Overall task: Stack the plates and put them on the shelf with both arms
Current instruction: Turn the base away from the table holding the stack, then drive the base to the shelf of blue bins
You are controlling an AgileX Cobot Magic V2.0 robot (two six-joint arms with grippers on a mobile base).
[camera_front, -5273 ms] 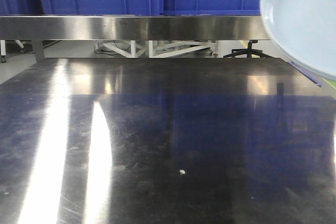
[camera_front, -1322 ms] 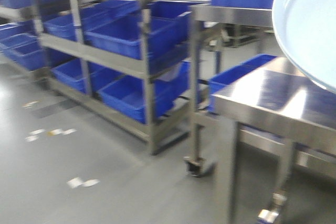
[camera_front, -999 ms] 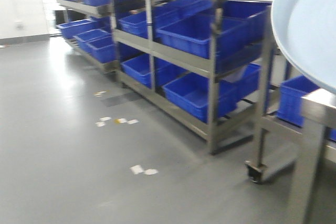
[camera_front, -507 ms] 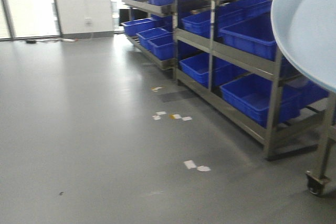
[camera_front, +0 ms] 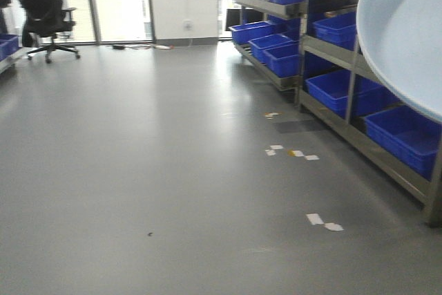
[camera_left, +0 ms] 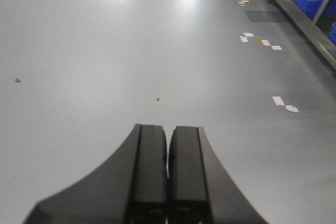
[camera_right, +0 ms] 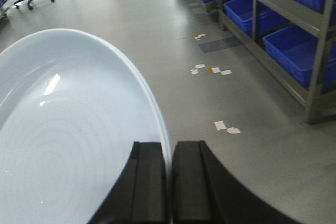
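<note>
A pale blue plate [camera_front: 404, 32] fills the upper right of the front view, held up in the air. In the right wrist view my right gripper [camera_right: 170, 148] is shut on the rim of that plate [camera_right: 68, 145], which spreads to the left of the fingers. My left gripper [camera_left: 168, 132] is shut and empty, pointing at bare grey floor. A steel shelf rack [camera_front: 359, 67] holding blue bins stands along the right; it also shows in the right wrist view [camera_right: 310, 40]. No second plate is in view.
Grey floor [camera_front: 173, 170] stretches ahead, with bits of white tape [camera_front: 323, 221] on it. A black office chair [camera_front: 43, 12] stands at the far left by the windows. Blue bins [camera_front: 266, 32] line the rack's lower shelves.
The view has swung left: the steel table went out of sight, the shelf rack slid to the right, and open floor with a chair has come in. The plate stays at the upper right.
</note>
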